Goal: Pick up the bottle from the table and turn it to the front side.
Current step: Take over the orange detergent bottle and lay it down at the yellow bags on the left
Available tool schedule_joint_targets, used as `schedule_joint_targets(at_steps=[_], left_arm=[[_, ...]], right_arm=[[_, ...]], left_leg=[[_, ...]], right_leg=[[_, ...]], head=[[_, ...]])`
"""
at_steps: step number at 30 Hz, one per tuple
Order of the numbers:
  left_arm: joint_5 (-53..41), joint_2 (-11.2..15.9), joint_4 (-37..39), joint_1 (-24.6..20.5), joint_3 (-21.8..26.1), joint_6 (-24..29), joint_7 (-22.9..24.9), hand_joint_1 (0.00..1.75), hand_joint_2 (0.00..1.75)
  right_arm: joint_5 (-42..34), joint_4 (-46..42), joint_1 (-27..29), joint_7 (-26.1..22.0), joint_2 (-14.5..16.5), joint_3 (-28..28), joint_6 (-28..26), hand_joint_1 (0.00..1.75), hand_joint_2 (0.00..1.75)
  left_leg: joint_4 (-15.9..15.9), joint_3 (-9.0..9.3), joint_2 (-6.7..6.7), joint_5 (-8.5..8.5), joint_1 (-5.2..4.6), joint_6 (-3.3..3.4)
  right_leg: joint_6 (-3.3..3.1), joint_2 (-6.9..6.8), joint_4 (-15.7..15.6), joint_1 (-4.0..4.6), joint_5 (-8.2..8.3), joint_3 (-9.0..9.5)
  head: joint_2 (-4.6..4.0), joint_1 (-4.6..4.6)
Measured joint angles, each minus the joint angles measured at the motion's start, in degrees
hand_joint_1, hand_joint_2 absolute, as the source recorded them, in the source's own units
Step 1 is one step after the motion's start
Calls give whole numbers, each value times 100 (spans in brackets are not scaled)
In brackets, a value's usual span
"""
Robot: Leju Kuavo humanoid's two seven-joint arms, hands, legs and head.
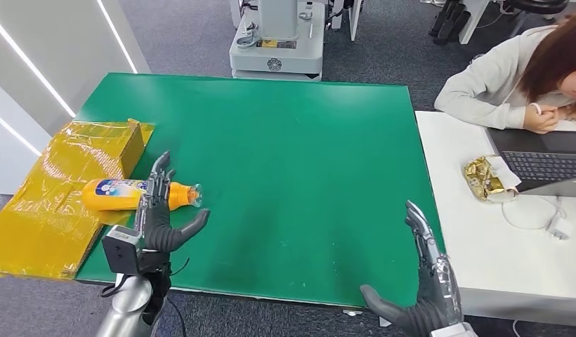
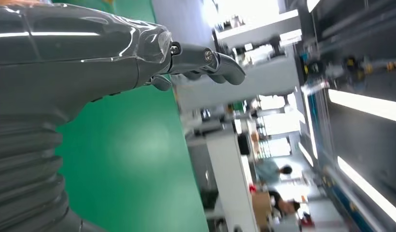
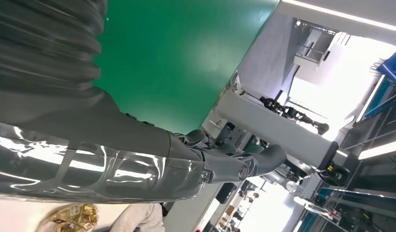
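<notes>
Head view: bottle [image 1: 134,194] lies near table's [image 1: 285,161] left edge.

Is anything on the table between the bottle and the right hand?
No. In the head view, only bare green table separates the bottle from the right hand.

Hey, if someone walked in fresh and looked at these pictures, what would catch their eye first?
Probably the big green table, with an orange bottle lying on its side near its left edge, partly on top of a yellow-taped box. The left hand hovers open at the bottle.
</notes>
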Motion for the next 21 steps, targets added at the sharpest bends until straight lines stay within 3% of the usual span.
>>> schedule_joint_targets(at_steps=[4, 10, 21], left_arm=[[35, -6, -74, 30, -302, -254, 194, 0, 175], [939, -112, -109, 180, -758, -1187, 689, 0, 175], [907, -234, -279, 419, -994, -1274, 758, 0, 175]], right_arm=[[-105, 50, 60, -22, 55, 4, -16, 0, 175], [-335, 110, 257, 28, 175, 77, -200, 0, 175], [-523, 3, 606, 303, 561, 279, -485, 0, 175]], left_leg=[[1, 0, 0, -1, -1, 1], [1, 1, 1, -7, -1, 3], [-1, 2, 0, -13, 1, 0]], right_leg=[[0, -1, -1, -1, 0, 1], [2, 1, 0, -1, -2, 1], [1, 1, 1, 1, -9, 0]], head=[[0, -1], [0, -2], [0, -1]])
